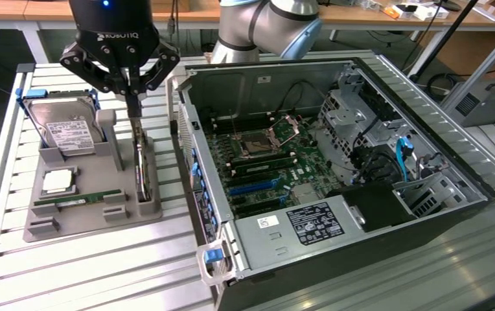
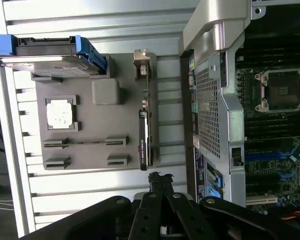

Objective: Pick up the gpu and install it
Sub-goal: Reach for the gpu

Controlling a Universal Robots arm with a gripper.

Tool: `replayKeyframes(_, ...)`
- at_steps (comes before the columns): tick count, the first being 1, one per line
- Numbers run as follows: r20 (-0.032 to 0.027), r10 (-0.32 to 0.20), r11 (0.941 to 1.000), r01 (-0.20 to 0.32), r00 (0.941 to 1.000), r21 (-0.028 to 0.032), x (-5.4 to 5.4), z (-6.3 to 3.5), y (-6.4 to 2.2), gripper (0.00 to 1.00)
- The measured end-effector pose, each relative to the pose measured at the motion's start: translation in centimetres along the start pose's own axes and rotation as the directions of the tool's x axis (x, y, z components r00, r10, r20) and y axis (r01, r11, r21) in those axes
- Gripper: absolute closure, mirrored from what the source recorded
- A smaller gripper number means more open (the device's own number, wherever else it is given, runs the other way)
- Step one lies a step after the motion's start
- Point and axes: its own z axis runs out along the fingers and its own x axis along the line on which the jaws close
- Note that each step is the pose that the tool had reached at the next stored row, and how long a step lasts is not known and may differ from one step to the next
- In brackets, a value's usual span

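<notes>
The gpu is a thin dark card standing on edge in a slot of the grey holder, beside the open computer case. In the wrist view the gpu runs along the holder's edge nearest the case. My gripper hangs just above the card's far end with its fingers pressed together and nothing between them. The wrist view has the gripper's tips shut a little off the card's near end, clear of it. Blue expansion slots show on the motherboard inside the case.
The holder also carries a hard drive with blue rails, a processor chip and a green RAM stick. The case wall stands close beside the card. Bare slatted table lies in front of the holder.
</notes>
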Motion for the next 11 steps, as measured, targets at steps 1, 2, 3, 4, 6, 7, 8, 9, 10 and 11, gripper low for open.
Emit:
replayKeyframes(1, 0.0, 0.0, 1.0, 0.0, 1.0, 0.0002, 0.05, 0.0, 0.0, 0.89)
replayKeyframes(2, 0.0001, 0.0, 1.0, 0.0, 1.0, 0.0003, 0.08, 0.0, -0.01, 0.89)
replayKeyframes(3, 0.0001, 0.0, 1.0, 0.0, 1.0, 0.0004, 0.11, 0.0, -0.01, 0.89)
replayKeyframes(4, 0.0, 0.0, 1.0, 0.0, 1.0, 0.0006, 0.15, 0.0, -0.01, 0.89)
replayKeyframes(6, 0.0001, 0.0, 1.0, 0.0, 1.0, 0.0009, 0.22, -0.01, -0.02, 0.89)
replayKeyframes(7, 0.0001, 0.0, 1.0, 0.0, 1.0, 0.001, 0.27, 0.0, -0.02, 0.89)
replayKeyframes(8, 0.0001, 0.0, 1.0, 0.0, 1.0, 0.001, 0.31, 0.0, -0.02, 0.89)
replayKeyframes(9, 0.0001, 0.0, 1.0, 0.0, 1.0, 0.0013, 0.36, -0.01, -0.03, 0.89)
replayKeyframes(10, 0.0001, 0.0, 1.0, 0.0, 1.0, 0.0013, 0.39, -0.01, -0.03, 0.89)
replayKeyframes(11, 0.0001, 0.0, 1.0, 0.0, 1.0, 0.0014, 0.43, 0.0, -0.03, 0.89)
